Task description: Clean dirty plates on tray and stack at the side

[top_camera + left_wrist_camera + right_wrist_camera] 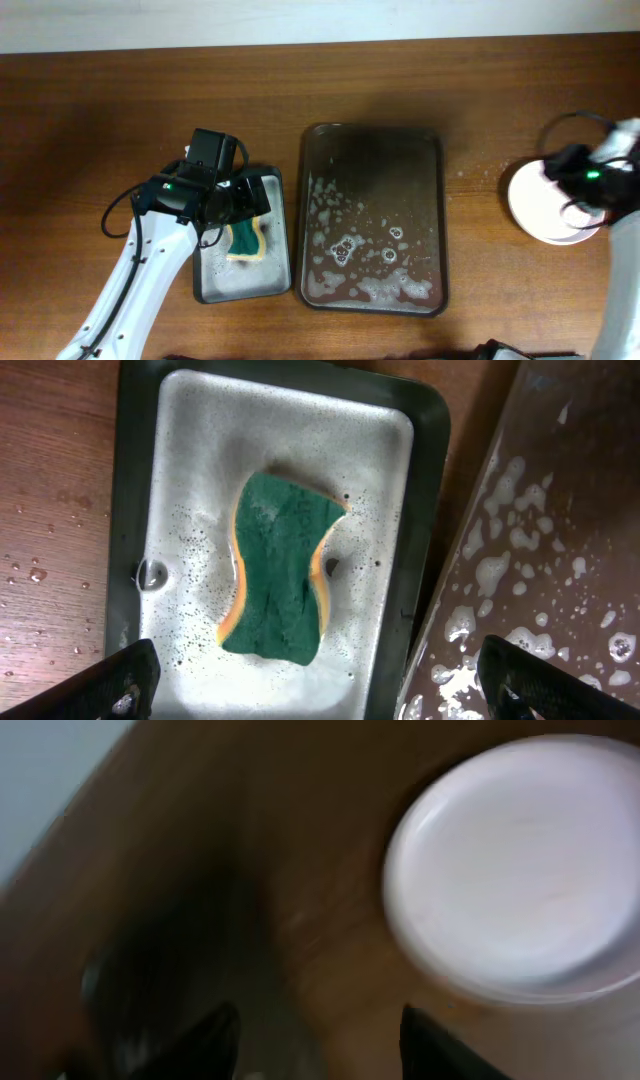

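The dark brown tray [372, 215] lies mid-table with soap suds over its near half and no plate on it; its sudsy edge shows in the left wrist view [560, 540]. White plates [540, 205] sit stacked on the table at the far right, blurred in the right wrist view [525, 870]. My right gripper [590, 185] hovers over the stack's right side, open and empty [320, 1040]. My left gripper [240, 200] is open and empty above the small black tray [215, 285], over the green and yellow sponge [280, 565].
The small grey-bottomed black tray [135, 480] holds the sponge [247, 240] in soapy water, just left of the brown tray. Water drops lie on the wood [35, 570] to its left. The table's far edge meets a pale wall.
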